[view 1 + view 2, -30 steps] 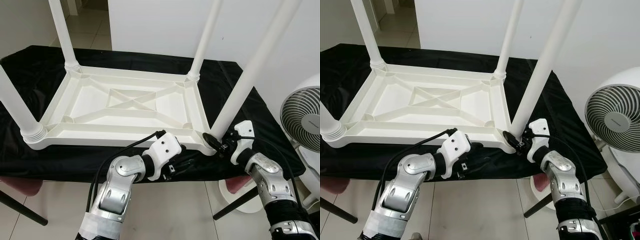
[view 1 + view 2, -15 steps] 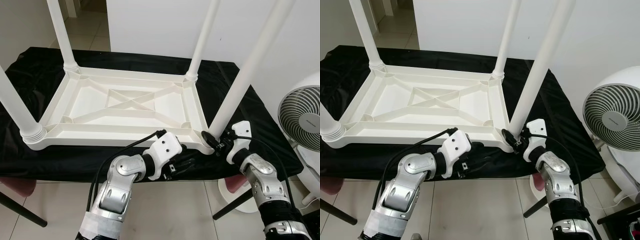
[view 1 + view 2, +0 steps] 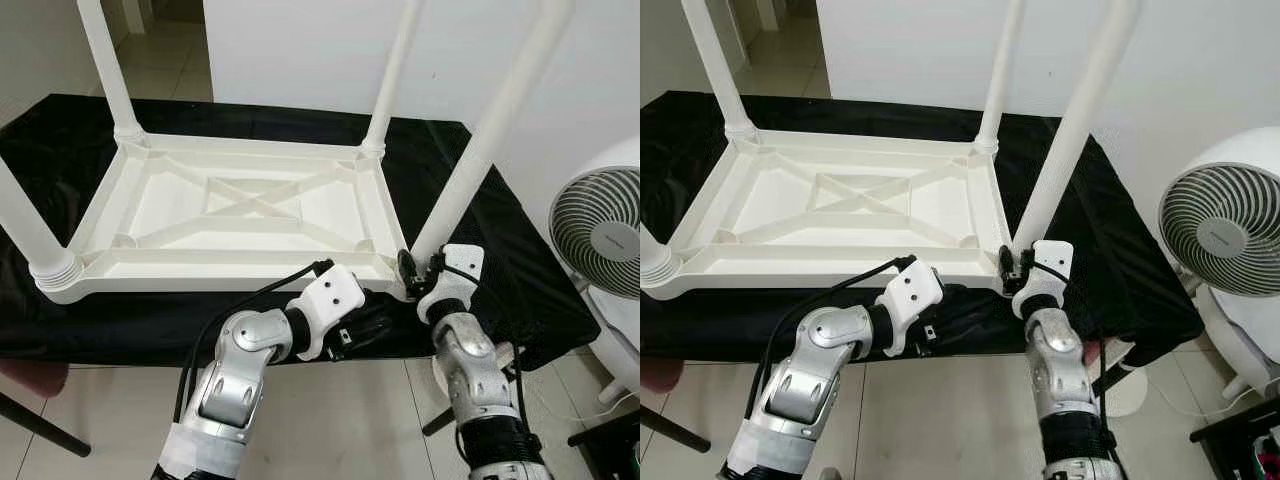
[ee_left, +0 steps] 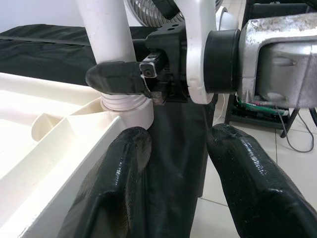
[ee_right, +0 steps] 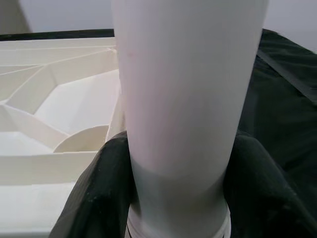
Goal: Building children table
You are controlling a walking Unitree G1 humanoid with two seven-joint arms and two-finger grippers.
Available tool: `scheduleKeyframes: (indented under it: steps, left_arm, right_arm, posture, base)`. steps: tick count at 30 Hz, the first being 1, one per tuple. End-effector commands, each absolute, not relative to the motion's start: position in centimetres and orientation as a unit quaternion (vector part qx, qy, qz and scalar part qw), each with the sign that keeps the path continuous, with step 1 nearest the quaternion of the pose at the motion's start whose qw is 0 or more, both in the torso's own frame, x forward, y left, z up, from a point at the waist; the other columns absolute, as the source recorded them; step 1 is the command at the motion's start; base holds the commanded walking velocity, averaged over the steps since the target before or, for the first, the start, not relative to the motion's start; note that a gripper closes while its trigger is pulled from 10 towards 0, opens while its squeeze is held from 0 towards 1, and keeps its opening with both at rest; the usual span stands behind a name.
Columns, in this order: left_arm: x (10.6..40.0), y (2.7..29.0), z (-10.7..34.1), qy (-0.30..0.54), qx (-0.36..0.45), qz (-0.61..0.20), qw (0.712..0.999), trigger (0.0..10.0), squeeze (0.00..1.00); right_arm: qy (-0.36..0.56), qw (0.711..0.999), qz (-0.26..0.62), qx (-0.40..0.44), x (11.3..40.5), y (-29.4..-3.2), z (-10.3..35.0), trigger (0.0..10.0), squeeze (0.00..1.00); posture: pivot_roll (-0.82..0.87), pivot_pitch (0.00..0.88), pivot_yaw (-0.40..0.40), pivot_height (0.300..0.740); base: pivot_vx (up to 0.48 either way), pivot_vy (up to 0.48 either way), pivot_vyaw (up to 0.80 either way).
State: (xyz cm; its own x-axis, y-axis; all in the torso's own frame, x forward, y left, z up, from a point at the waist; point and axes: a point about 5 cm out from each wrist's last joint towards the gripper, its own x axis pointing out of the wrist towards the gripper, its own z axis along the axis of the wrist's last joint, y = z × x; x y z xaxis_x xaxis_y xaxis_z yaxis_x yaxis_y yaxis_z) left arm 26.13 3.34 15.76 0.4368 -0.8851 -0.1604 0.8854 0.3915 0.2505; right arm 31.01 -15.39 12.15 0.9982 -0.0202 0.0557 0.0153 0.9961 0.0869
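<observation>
Right gripper [image 3: 410,272] clamped on the near-right table leg [image 3: 478,150] low down, just above its threaded collar at the table's corner; black fingers [image 5: 94,193] pressed against both sides of the white tube in the right wrist view, finger bases cut off by the frame edge.

Left gripper [image 4: 178,163] held open, fingers [image 4: 119,183] spread apart with nothing between them but black cloth, sitting just under the table's front rim beside that same corner (fingers mostly hidden behind the white wrist housing in the head views, so the spread read from the left wrist view).

Largest first: black cloth-covered work surface [image 3: 510,260], far-left part cut off at the frame edge. Lying upside down on it, white plastic children's table [image 3: 240,205], ribbed underside up with a crossed brace in the middle. Four white legs standing up from its corners, three running out past the top of the frame, so upper ends not visible; near-left leg [image 3: 25,225] cut off by the left edge instead.

White pedestal fan [image 3: 1220,230] on the floor to the right, well apart from the table, partly cropped at the frame edge. Black cable [image 3: 250,300] looping from the left forearm to the wrist.
</observation>
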Motion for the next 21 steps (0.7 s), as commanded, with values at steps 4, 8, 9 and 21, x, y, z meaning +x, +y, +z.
scheduleKeyframes:
  steps: [4,8,9,21]
  left_arm:
    - [26.6,2.6,15.9,-0.017,0.122,-0.437,0.891,10.0,0.00]
    - [26.6,2.6,15.8,-0.017,0.122,-0.436,0.891,10.0,0.00]
    - [26.6,2.6,15.8,-0.017,0.122,-0.436,0.891,10.0,0.00]
    - [26.6,2.5,15.8,-0.019,0.123,-0.440,0.890,10.0,0.00]
  right_arm:
    - [0.016,0.996,-0.077,0.038,29.9,-14.6,10.5,10.0,0.00]
    - [0.014,0.997,-0.072,0.038,29.9,-14.4,10.7,10.0,0.00]
    - [0.014,0.997,-0.072,0.038,29.9,-14.4,10.7,10.0,0.00]
    - [-0.008,0.997,-0.039,0.061,29.9,-15.0,11.6,10.0,1.00]
  posture:
    - [0.09,0.036,-0.083,0.740]
    - [0.09,0.033,-0.086,0.740]
    - [0.09,0.033,-0.086,0.740]
    - [0.09,0.020,-0.086,0.740]
  base:
    - [0.000,0.000,0.00]
    - [0.000,0.000,0.00]
    - [0.000,0.000,0.00]
    - [0.000,0.000,0.00]
